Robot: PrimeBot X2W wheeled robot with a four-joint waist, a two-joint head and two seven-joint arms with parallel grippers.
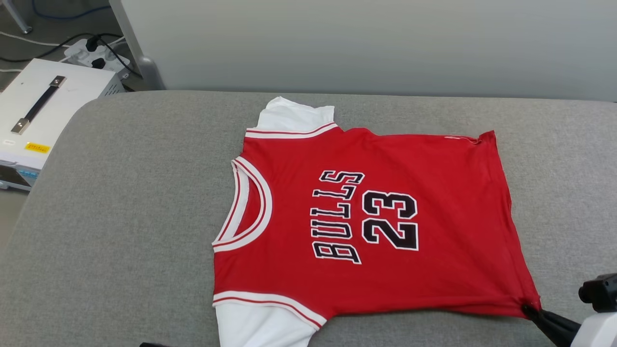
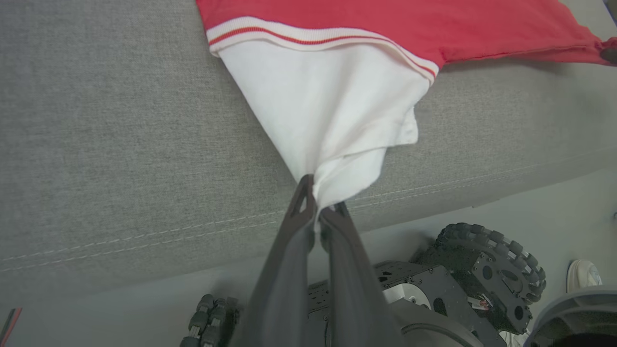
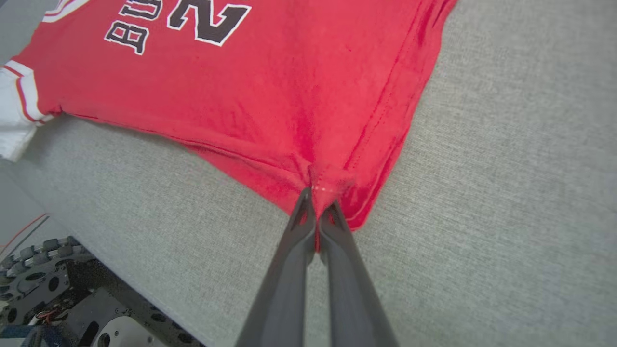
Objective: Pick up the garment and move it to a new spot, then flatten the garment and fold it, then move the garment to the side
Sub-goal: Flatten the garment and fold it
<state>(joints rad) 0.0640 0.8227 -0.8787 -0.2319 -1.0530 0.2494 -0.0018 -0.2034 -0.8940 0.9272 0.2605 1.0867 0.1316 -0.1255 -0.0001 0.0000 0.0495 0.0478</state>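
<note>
The garment (image 1: 385, 217) is a red T-shirt with white sleeves and black lettering. It lies spread face up on the grey padded table (image 1: 120, 217), neck toward the left. My left gripper (image 2: 318, 205) is shut on the tip of the near white sleeve (image 2: 332, 111), which is stretched over the table's front edge. My right gripper (image 3: 318, 205) is shut on the near hem corner of the red garment (image 3: 270, 96). In the head view that right gripper (image 1: 532, 308) pinches the corner at the lower right.
A white box with a black handle (image 1: 43, 106) and a power strip (image 1: 96, 55) sit on the floor at the far left. A pale wall panel (image 1: 366, 43) runs behind the table. The robot's wheeled base (image 2: 482, 270) is below the table's front edge.
</note>
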